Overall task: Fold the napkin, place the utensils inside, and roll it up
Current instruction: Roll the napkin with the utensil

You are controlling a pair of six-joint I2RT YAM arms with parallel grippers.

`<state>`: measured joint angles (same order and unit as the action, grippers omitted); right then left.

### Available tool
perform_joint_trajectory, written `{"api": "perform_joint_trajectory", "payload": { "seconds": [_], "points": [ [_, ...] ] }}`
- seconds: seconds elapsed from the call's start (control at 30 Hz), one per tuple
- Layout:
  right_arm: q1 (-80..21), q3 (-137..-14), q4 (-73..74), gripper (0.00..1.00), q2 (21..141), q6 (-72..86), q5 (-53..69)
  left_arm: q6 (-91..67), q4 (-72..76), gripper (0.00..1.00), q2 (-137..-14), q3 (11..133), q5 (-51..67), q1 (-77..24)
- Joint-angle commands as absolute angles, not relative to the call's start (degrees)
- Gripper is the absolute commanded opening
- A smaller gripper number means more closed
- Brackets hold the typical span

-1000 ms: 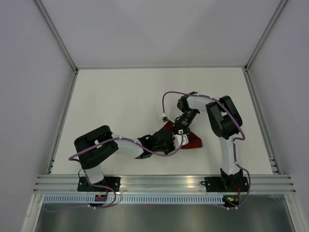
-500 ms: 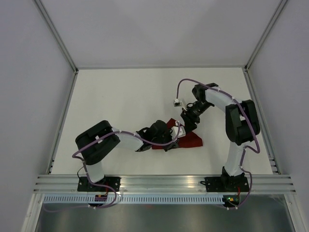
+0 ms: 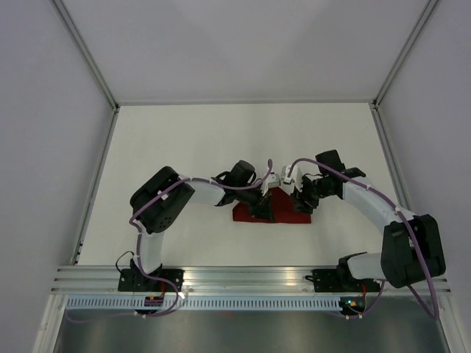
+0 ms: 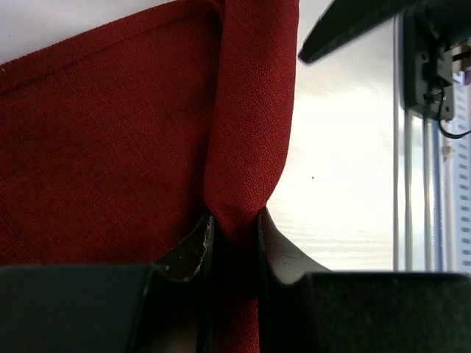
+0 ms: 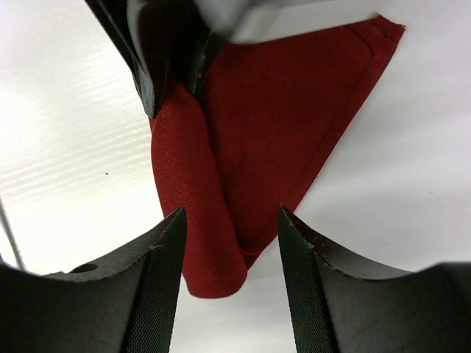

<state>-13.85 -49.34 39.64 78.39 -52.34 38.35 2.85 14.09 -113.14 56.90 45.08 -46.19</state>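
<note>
Dark red thin cloth napkin (image 3: 245,214) lies folded on the white table (image 3: 184,147), near of centre, between the two arms. The left gripper (image 4: 234,224) is clenched on a raised ridge of this cloth, which is pinched tight between its fingers. The right gripper (image 5: 232,220) stands released, with its fingers (image 5: 158,279) straddling the ridge's rounded end; contact there cannot be told. In the top view both grippers cover parts of the napkin, so its layers cannot be made out.
</note>
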Motion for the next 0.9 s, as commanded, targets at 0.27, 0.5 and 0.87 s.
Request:
{"api": "perform_joint_trajectory", "payload": {
  "seconds": [0.27,0.5,0.87],
  "points": [
    [-30.7,-32.2,12.6,0.61,64.7,-47.6,25.2,-1.7,-7.5,0.02,-122.7,64.7,49.7,-42.9],
    [-36.0,-30.1,10.1,0.6,66.4,-46.7,22.2,-4.3,-9.7,0.02,-125.2,67.5,49.6,-42.9],
    [-40.0,-26.0,3.3,0.55,71.0,-46.9,15.5,-5.5,-9.8,0.07,-124.8,68.2,49.8,-42.9]
  ]
}}
